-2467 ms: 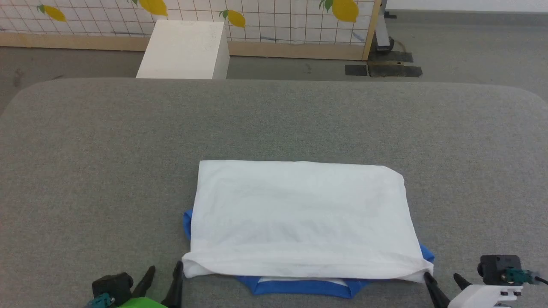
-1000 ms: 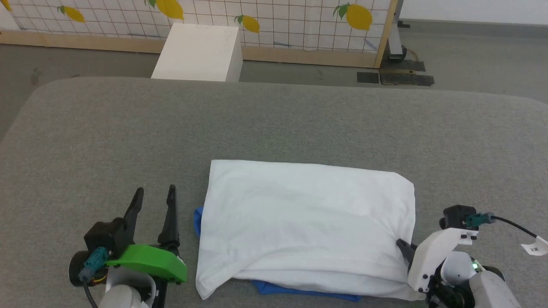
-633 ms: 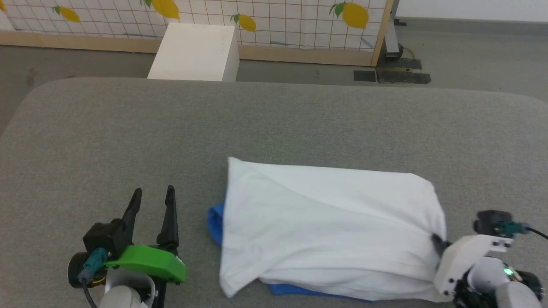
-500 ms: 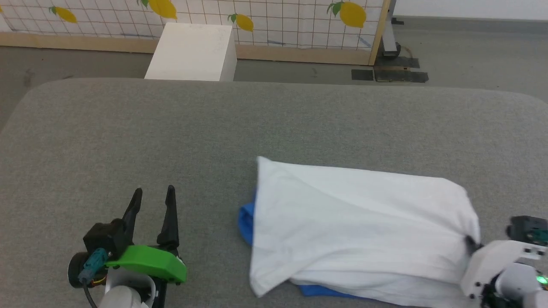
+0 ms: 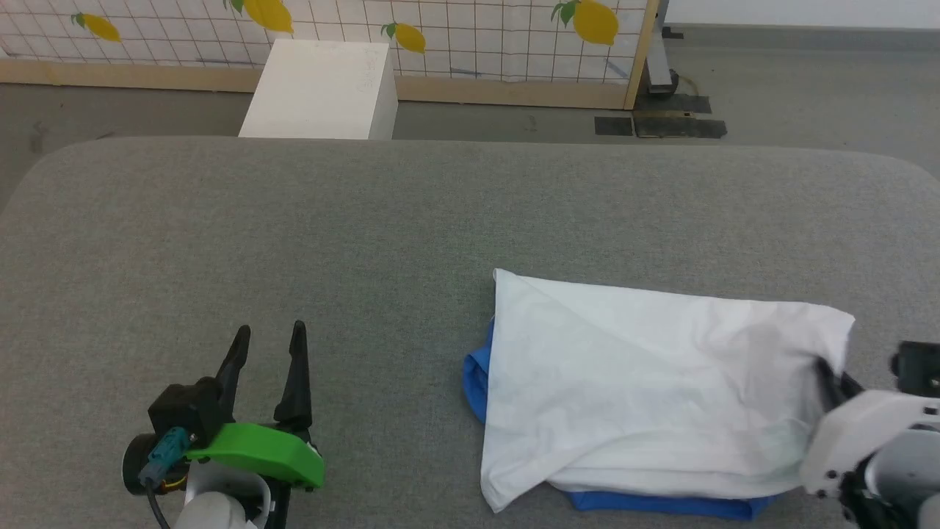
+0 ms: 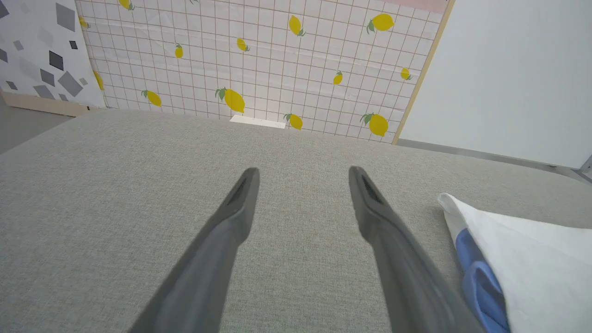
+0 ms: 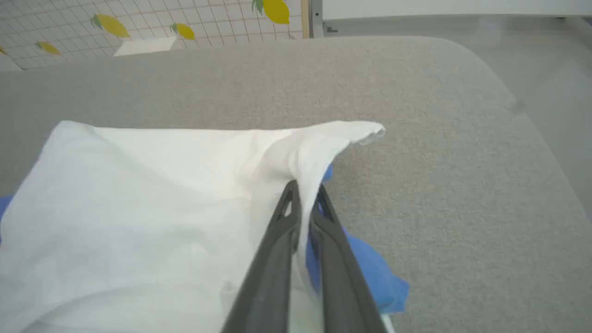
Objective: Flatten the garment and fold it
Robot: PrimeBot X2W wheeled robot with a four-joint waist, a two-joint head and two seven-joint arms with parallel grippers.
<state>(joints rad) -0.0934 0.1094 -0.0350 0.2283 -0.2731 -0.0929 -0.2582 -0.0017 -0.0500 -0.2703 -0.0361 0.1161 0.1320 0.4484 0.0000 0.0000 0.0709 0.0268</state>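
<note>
While the left pincer [image 5: 268,334] stands over the bare grey bench [image 5: 367,220] toward its near left corner, its two dark fingers spread wide with nothing between them, the right pincer [image 7: 305,189] is closed tight on the right end of the garment [image 5: 646,382], white cloth pinched between its fingers. Folded into a rough rectangle with the white body uppermost, the raglan shirt lies in the near right part of the bench, its long side roughly along the near edge, well apart from the left pincer. Creases run across the white from the gripped spot, and the far right corner of the cloth juts out as a loose flap. Blue fabric [image 5: 476,375] peeks from under the white at the left end and along the near side. Beyond the far edge a white box [image 5: 316,88] stands on the floor before a lemon-printed grid panel [image 5: 455,29].
</note>
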